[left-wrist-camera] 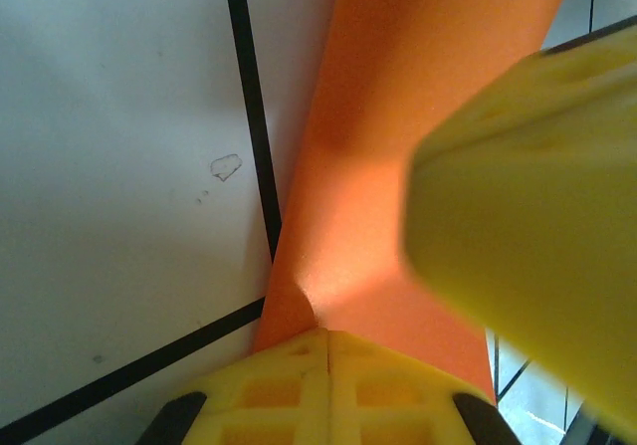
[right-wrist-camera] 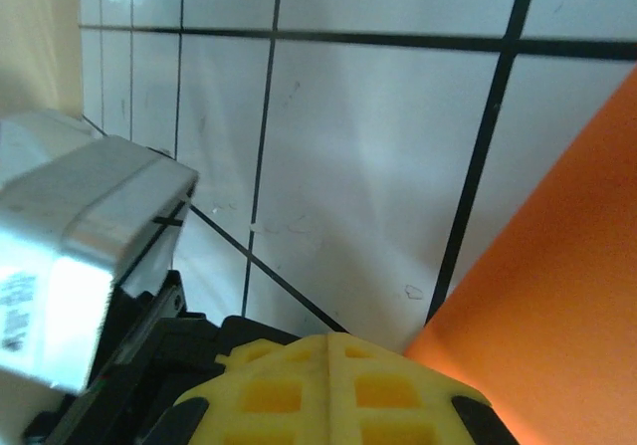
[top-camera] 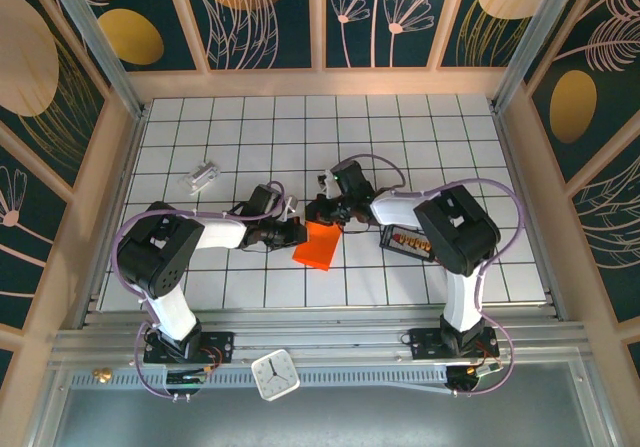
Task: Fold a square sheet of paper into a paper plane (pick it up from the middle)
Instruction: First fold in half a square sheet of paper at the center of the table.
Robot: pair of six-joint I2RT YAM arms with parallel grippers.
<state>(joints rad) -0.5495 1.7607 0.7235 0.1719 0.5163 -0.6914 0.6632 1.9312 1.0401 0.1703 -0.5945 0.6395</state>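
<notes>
The orange sheet of paper lies folded into a narrower shape near the middle of the grid table, its upper end lifted. My left gripper is at its upper left edge. In the left wrist view the yellow jaws are shut, and a crease of the paper runs into their seam. My right gripper is just above the paper's top end. In the right wrist view its jaws are shut with nothing between them, and the paper lies beside them on the right. One right fingertip looms over the paper.
A small silvery-white block lies at the back left. A black tray with red-orange bits sits under the right forearm. A white clock rests on the front rail. Wooden walls ring the table.
</notes>
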